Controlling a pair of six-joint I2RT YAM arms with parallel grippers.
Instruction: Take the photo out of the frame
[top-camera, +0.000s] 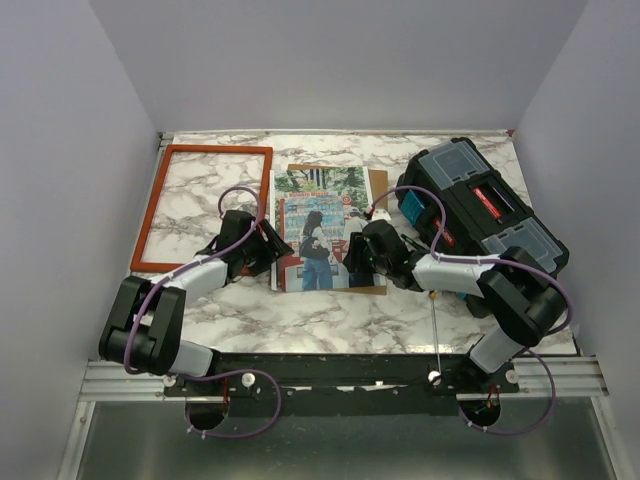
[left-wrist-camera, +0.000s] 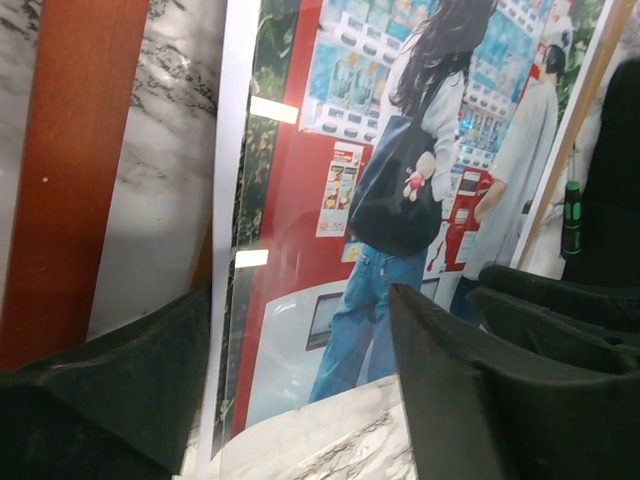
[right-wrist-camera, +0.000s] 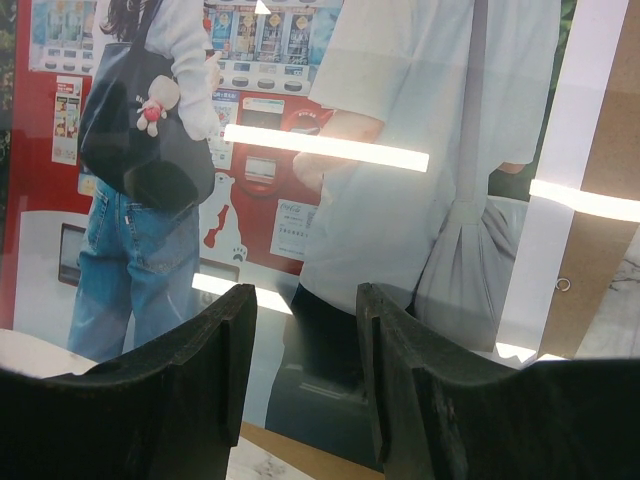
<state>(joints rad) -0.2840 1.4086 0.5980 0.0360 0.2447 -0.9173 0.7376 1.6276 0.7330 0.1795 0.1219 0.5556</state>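
Marble showed through the frame (top-camera: 220, 150), which lay flat and empty at the rear left corner of the table (top-camera: 300, 320), its orange-red rails enclosing only bare tabletop. The photo (top-camera: 320, 235), a street scene of people before red vending machines, lay face up in the middle of the table on a brown board (top-camera: 378, 180) that stuck out past its rear and right edges. Its left edge ran just beside the frame's right rail.

The left gripper (top-camera: 268, 250) sat at the photo's left edge, toward the near corner. In the left wrist view its fingers (left-wrist-camera: 470, 400) were spread wide, with that corner of the photo (left-wrist-camera: 400, 150) between them and the frame's rail (left-wrist-camera: 70, 170) off to one side; nothing was pinched. The right gripper (top-camera: 362, 250) sat at the photo's right edge. In the right wrist view its fingers (right-wrist-camera: 200, 370) stood partly parted over the near edge of the photo (right-wrist-camera: 380, 80), with a gap between them and nothing in it, and the board (right-wrist-camera: 600, 260) showed to the right.

A black toolbox (top-camera: 480, 205) stood at the rear right corner of the table, near the board.
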